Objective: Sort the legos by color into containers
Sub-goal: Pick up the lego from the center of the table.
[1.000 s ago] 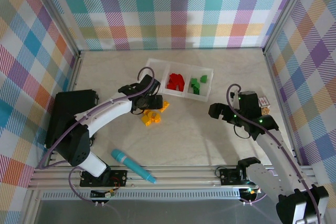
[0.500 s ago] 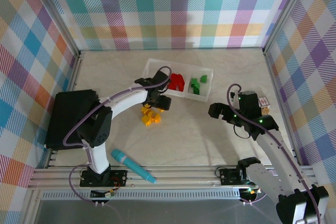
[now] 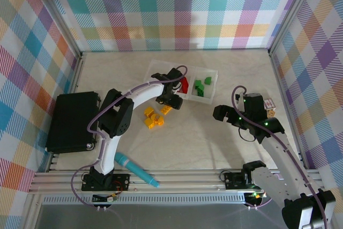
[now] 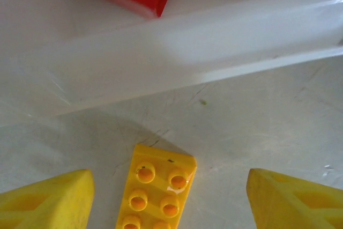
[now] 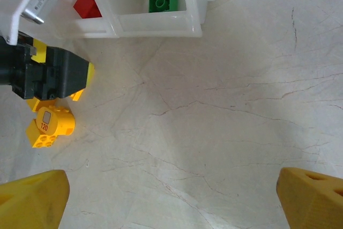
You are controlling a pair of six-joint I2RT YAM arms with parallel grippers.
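Left hand, right hand — both spread.

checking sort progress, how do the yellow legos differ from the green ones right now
The yellow legos lie loose on the table, outside the tray; the green legos sit inside its right-end compartment. One of the yellow ones lies between the open fingers of the left gripper; the green ones are clear of it. Both are small plastic bricks.
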